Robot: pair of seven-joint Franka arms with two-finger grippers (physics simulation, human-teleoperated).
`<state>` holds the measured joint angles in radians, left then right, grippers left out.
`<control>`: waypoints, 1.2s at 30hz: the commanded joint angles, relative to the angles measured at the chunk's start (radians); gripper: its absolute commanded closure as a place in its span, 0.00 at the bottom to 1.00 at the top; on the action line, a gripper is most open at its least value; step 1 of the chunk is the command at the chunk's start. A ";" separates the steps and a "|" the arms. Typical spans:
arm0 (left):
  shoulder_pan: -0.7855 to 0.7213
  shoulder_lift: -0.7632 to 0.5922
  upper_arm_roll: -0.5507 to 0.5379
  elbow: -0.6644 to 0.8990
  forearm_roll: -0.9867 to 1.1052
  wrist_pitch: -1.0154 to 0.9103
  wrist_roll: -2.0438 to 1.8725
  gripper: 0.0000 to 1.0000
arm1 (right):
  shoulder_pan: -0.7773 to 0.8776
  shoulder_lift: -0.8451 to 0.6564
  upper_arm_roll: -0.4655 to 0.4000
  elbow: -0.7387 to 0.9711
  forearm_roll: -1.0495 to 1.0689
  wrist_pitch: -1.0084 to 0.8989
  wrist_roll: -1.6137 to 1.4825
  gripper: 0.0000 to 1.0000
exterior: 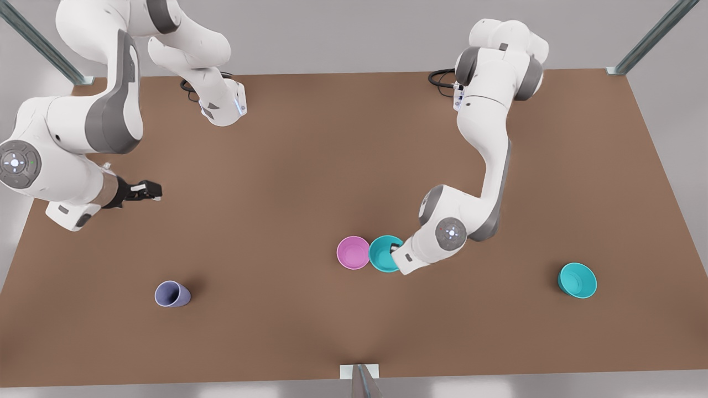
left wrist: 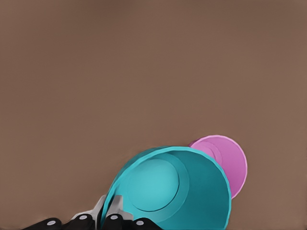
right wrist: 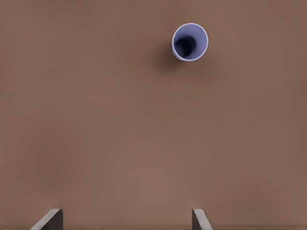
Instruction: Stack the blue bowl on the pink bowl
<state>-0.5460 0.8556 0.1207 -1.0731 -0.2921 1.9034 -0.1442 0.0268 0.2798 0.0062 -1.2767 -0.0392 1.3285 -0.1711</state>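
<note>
Brown table (exterior: 310, 166): left tool (left wrist: 109, 211) grips empty blue bowl (exterior: 383, 252) beside pink bowl (exterior: 353, 252).

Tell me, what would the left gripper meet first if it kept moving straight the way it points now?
Probably the table: the left gripper, shut on the blue bowl, points down toward it.

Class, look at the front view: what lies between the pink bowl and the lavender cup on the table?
Nothing: in the front view, the stretch of brown table between the pink bowl and the lavender cup is bare.
</note>
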 commanded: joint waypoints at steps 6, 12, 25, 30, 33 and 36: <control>-0.077 0.051 -0.001 0.022 -0.022 -0.006 -0.762 0.79 | -0.004 0.007 0.000 -0.003 0.002 0.003 -0.070 0.00; -0.091 0.095 -0.019 0.050 -0.025 0.077 -0.785 0.79 | -0.004 0.009 0.000 -0.006 0.005 0.004 -0.070 0.00; -0.107 0.111 -0.036 0.041 -0.025 0.108 -0.813 0.79 | -0.002 0.022 0.001 -0.004 0.007 0.009 -0.068 0.00; -0.114 0.111 -0.038 0.039 -0.027 0.106 -0.848 0.79 | -0.002 0.024 0.001 -0.004 0.007 0.009 -0.068 0.00; -0.109 0.109 -0.047 0.030 -0.027 0.102 -0.848 0.79 | -0.002 0.025 0.001 -0.004 0.007 0.009 -0.068 0.00; -0.104 0.109 -0.052 0.016 -0.027 0.102 -0.848 0.79 | -0.002 0.025 0.001 -0.004 0.007 0.009 -0.068 0.00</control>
<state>-0.6515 0.9666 0.0701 -1.0533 -0.3165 2.0045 -0.8602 0.0245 0.3064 0.0077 -1.2813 -0.0324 1.3379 -0.2305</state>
